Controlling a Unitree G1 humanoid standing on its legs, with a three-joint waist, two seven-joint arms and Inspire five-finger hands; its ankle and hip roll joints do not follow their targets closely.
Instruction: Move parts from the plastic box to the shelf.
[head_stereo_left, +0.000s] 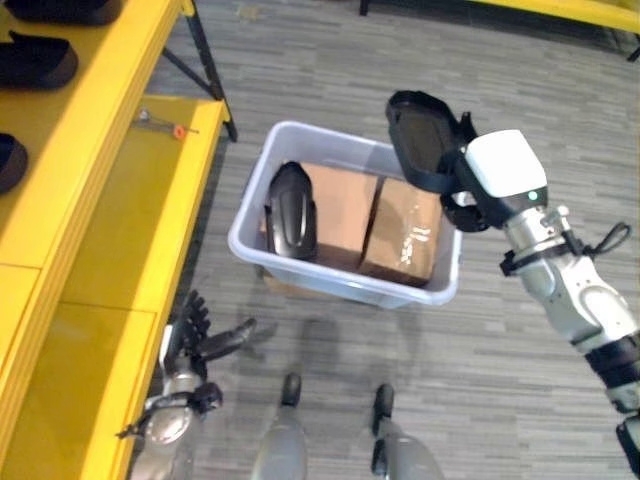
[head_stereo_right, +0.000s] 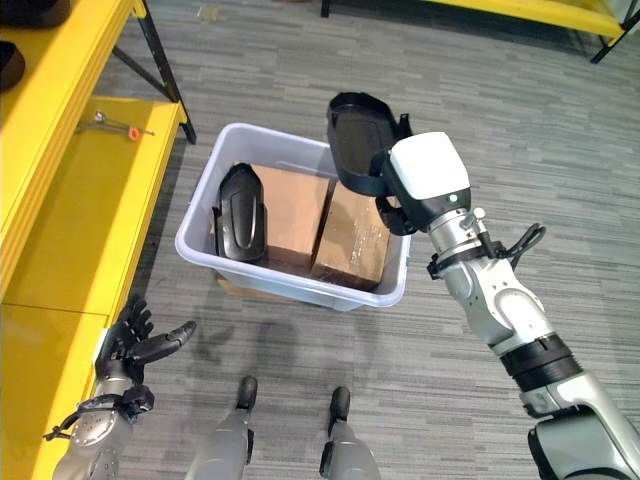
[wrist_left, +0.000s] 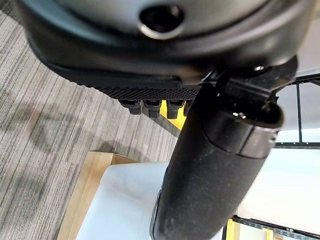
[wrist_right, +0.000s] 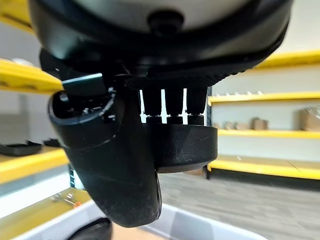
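Black part (head_stereo_right: 358, 140) gripped in the right hand (head_stereo_right: 392, 190) fingers above the plastic box (head_stereo_right: 205, 255) — left hand (head_stereo_right: 135, 345) fingers relaxed, empty.

A warehouse or workshop storeroom: long yellow metal shelving (head_stereo_left: 120, 200) on dark frames runs along the left, and more stands at the far side. Black moulded plastic parts (head_stereo_left: 35, 60) lie on the shelves, and a translucent plastic bin (head_stereo_left: 330, 285) of brown cardboard boxes (head_stereo_left: 405, 235) sits on the grey plank floor (head_stereo_left: 330, 70).

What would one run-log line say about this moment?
right hand: shut on black part, above plastic box | box: second black part, cardboard boxes | left hand: open, beside yellow shelf
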